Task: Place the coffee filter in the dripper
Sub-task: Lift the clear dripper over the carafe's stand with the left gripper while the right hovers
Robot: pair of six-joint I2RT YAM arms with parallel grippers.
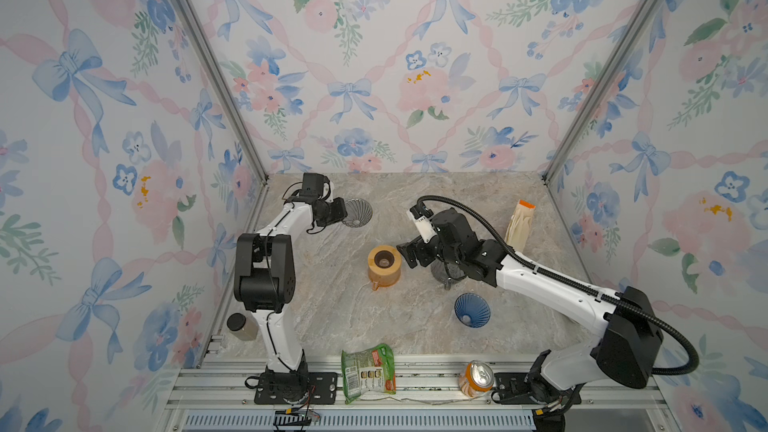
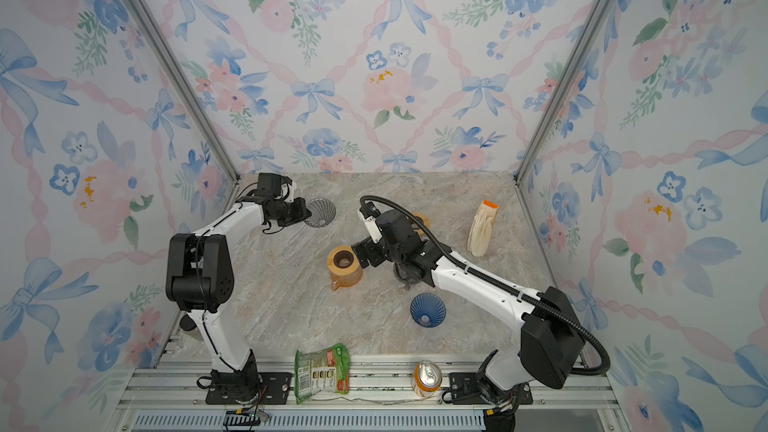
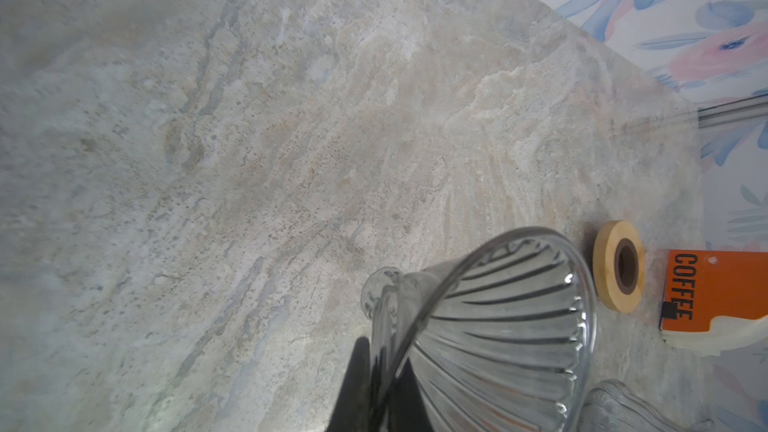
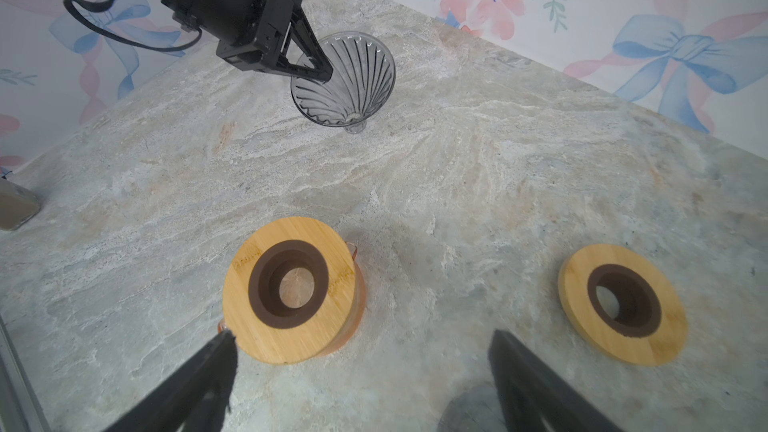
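A clear ribbed glass dripper (image 1: pixel 359 211) (image 2: pixel 321 212) (image 4: pixel 353 76) sits tilted at the back left of the table. My left gripper (image 1: pixel 344 214) (image 3: pixel 376 384) (image 4: pixel 324 71) is shut on its rim. The coffee filter pack (image 1: pixel 519 224) (image 2: pixel 482 228), cream with an orange "COFFEE" label (image 3: pixel 715 292), stands at the back right, away from both grippers. My right gripper (image 1: pixel 405 253) (image 2: pixel 359 253) (image 4: pixel 363 333) hangs open over the table middle, beside an orange carafe with a wooden ring lid (image 1: pixel 384 265) (image 4: pixel 291 288), holding nothing.
A blue dripper (image 1: pixel 471 310) lies front right, and a grey dripper (image 1: pixel 446 274) is partly hidden under the right arm. A loose wooden ring (image 4: pixel 621 303) (image 3: pixel 619 270) lies behind it. A snack bag (image 1: pixel 368 371), a can (image 1: pixel 478 378) and a jar (image 1: pixel 241 326) line the front edge.
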